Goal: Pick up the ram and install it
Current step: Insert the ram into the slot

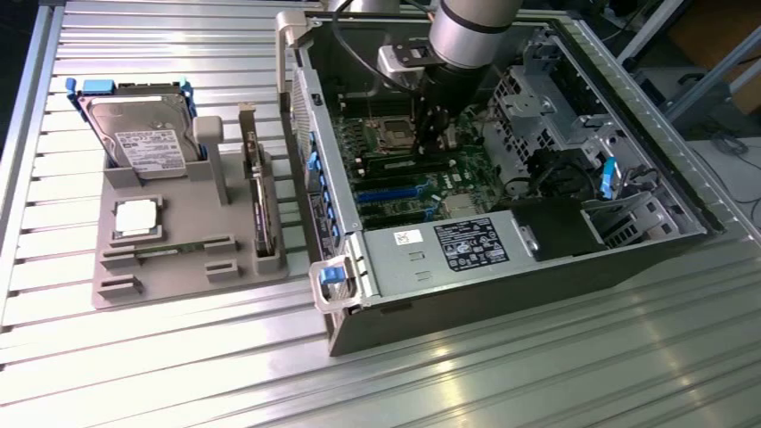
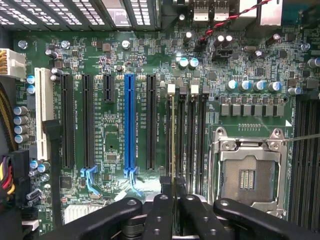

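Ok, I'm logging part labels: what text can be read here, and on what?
No text is legible.
Hard drive label: print blurred.
Power supply label: blurred.
Motherboard slot markings: too small.
ram, edge-on in the hand: nothing readable.

Our count of the parts

We count one open computer case, one grey holder tray, one hard drive, one processor chip, one expansion card, two rams and one gripper.
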`<state>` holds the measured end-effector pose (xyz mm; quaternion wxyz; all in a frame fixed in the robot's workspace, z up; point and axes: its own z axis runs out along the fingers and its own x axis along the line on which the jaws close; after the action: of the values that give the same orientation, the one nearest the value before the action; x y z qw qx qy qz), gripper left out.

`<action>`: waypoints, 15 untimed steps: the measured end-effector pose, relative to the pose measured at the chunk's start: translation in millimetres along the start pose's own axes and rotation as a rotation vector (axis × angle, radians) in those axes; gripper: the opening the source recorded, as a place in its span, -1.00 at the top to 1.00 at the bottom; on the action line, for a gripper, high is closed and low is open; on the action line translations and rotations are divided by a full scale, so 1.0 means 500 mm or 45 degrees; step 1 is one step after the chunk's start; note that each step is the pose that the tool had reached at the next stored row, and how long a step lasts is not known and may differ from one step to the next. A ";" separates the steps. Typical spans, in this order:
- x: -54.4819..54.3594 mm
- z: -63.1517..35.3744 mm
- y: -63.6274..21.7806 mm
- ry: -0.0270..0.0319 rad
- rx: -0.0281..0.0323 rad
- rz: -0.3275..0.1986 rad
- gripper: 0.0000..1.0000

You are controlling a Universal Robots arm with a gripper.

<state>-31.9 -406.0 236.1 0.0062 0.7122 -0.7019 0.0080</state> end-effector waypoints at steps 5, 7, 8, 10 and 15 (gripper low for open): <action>0.000 0.000 0.006 0.0002 0.0000 0.000 0.76; 0.000 0.000 0.006 0.0002 -0.0001 0.000 0.76; 0.001 0.001 0.006 0.0001 0.0000 0.000 0.76; 0.001 0.001 0.006 0.0004 -0.0001 0.001 0.76; 0.001 0.007 0.006 0.0006 -0.0002 0.002 0.76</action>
<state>-35.1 -406.9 232.8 0.0064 0.7117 -0.7024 0.0081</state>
